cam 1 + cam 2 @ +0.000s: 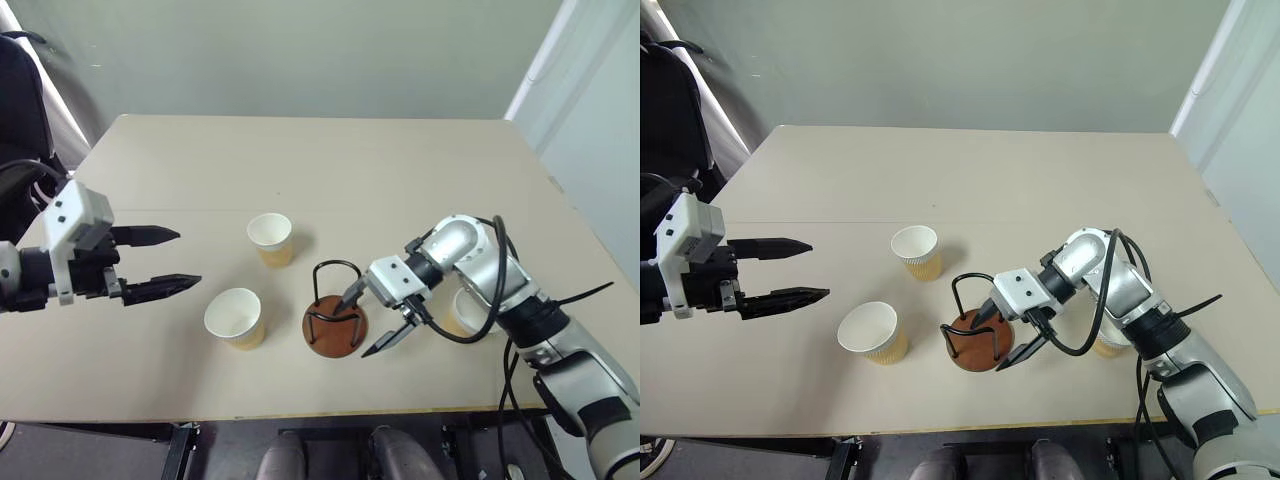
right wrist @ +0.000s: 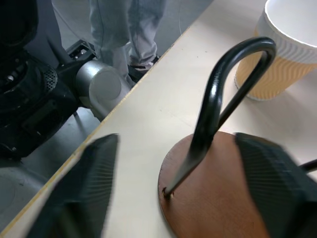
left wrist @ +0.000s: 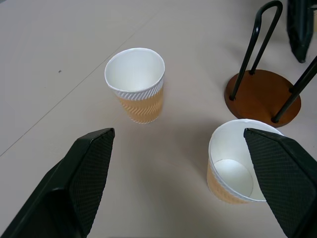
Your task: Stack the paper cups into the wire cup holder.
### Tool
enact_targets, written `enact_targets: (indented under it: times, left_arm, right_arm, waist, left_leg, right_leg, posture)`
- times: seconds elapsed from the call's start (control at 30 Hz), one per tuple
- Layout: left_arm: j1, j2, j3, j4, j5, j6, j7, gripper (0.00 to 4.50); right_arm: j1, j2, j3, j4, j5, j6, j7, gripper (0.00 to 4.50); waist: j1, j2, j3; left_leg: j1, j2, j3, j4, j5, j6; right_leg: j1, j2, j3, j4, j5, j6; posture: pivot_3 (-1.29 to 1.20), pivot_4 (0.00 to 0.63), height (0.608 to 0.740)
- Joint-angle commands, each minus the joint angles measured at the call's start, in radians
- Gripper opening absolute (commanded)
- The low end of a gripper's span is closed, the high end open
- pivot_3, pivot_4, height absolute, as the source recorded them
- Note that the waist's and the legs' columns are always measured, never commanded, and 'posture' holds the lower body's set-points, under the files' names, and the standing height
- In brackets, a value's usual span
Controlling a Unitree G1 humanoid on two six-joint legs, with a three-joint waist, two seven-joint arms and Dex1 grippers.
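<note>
The wire cup holder [image 1: 322,338], a reddish-brown disc with black wire loops, stands near the table's front edge. My right gripper [image 1: 357,326] is open, its fingers straddling the holder's right side, one above the disc and one just off its front rim. Nothing is between them but a wire loop [image 2: 223,89]. Two paper cups stand upright to the left, one [image 1: 270,238] behind the holder and one [image 1: 235,317] beside it. Another paper cup [image 1: 452,318] is mostly hidden behind my right arm. My left gripper [image 1: 188,259] hovers open left of the cups, pointing at them, holding nothing.
The beige table [image 1: 300,160] has free room across its back half. Its front edge [image 1: 300,412] runs close below the holder. A black chair [image 1: 20,100] stands past the left corner. Cables loop around my right forearm [image 1: 500,290].
</note>
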Motion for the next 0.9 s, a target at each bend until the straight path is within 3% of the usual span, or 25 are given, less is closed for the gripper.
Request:
enact_targets:
  times: [0.03, 0.27, 0.4, 0.47, 0.6, 0.7, 0.77, 0.9]
  left_arm:
    - [-0.044, 0.020, -0.001, 0.018, -0.007, -0.027, -0.023, 4.50]
    - [-0.176, 0.036, -0.069, 0.065, -0.010, -0.084, -0.101, 4.50]
    - [-0.322, 0.037, -0.130, 0.034, -0.040, -0.089, -0.126, 4.50]
    - [-0.417, 0.025, -0.172, -0.012, -0.088, -0.066, -0.143, 4.50]
    - [-0.470, 0.033, -0.225, -0.107, -0.163, -0.017, -0.205, 4.50]
    - [-0.386, 0.066, -0.248, -0.150, -0.142, -0.022, -0.257, 4.50]
    - [-0.353, 0.069, -0.258, -0.157, -0.124, -0.038, -0.256, 4.50]
    - [-0.305, 0.083, -0.271, -0.154, -0.084, -0.069, -0.277, 4.50]
  right_arm:
    - [-0.062, -0.059, -0.086, -0.067, 0.048, 0.040, 0.002, 4.48]
    - [-0.177, -0.234, -0.201, -0.171, 0.230, 0.151, 0.003, 4.48]
    - [-0.210, -0.305, -0.301, -0.199, 0.282, 0.234, 0.003, 4.48]
    - [-0.197, -0.391, -0.358, -0.193, 0.276, 0.265, 0.003, 4.48]
    - [0.013, -0.649, -0.448, -0.236, 0.277, 0.284, 0.003, 4.48]
    - [0.403, -0.787, -0.593, -0.350, 0.190, 0.266, -0.011, 4.48]
    - [0.546, -0.781, -0.661, -0.417, 0.182, 0.291, -0.078, 4.48]
    - [0.654, -0.752, -0.693, -0.508, 0.190, 0.340, -0.155, 4.48]
  waist:
    - [0.001, 0.000, 0.000]
    - [0.005, 0.000, 0.000]
    - [0.006, 0.000, 0.000]
    - [0.011, -0.001, 0.001]
    - [0.027, -0.001, 0.001]
    - [0.026, -0.002, 0.000]
    - [0.019, -0.002, 0.001]
    - [-0.002, -0.001, 0.002]
  left_leg:
    - [0.000, 0.000, 0.000, 0.000, 0.000, 0.000]
    - [-0.001, 0.000, 0.000, 0.000, -0.001, -0.001]
    - [-0.001, 0.000, 0.000, -0.001, -0.001, -0.001]
    - [-0.001, 0.000, 0.000, -0.001, -0.001, -0.001]
    - [-0.003, -0.001, 0.000, 0.000, -0.001, 0.000]
    - [0.000, -0.001, 0.001, 0.000, -0.003, 0.000]
    - [0.004, -0.001, 0.003, 0.000, -0.006, -0.003]
    - [0.012, 0.001, 0.013, -0.001, -0.011, 0.001]
  right_leg:
    - [0.000, 0.000, 0.000, 0.000, -0.001, -0.001]
    - [-0.001, 0.000, 0.000, 0.000, -0.002, -0.003]
    - [-0.001, 0.000, 0.000, -0.001, -0.002, -0.002]
    - [0.000, 0.000, 0.000, -0.001, -0.001, -0.002]
    - [0.002, 0.000, 0.001, -0.005, -0.002, 0.002]
    - [0.005, 0.000, 0.003, -0.004, -0.007, 0.007]
    - [0.007, 0.000, 0.004, 0.000, -0.013, 0.010]
    - [0.007, 0.001, 0.008, 0.008, -0.017, 0.012]
  posture:
    - [0.00, 0.150, 0.740]
    - [0.00, 0.150, 0.740]
    - [0.00, 0.150, 0.740]
    - [0.00, 0.150, 0.740]
    - [0.00, 0.150, 0.740]
    - [0.00, 0.150, 0.740]
    - [0.00, 0.150, 0.740]
    - [0.00, 0.150, 0.740]
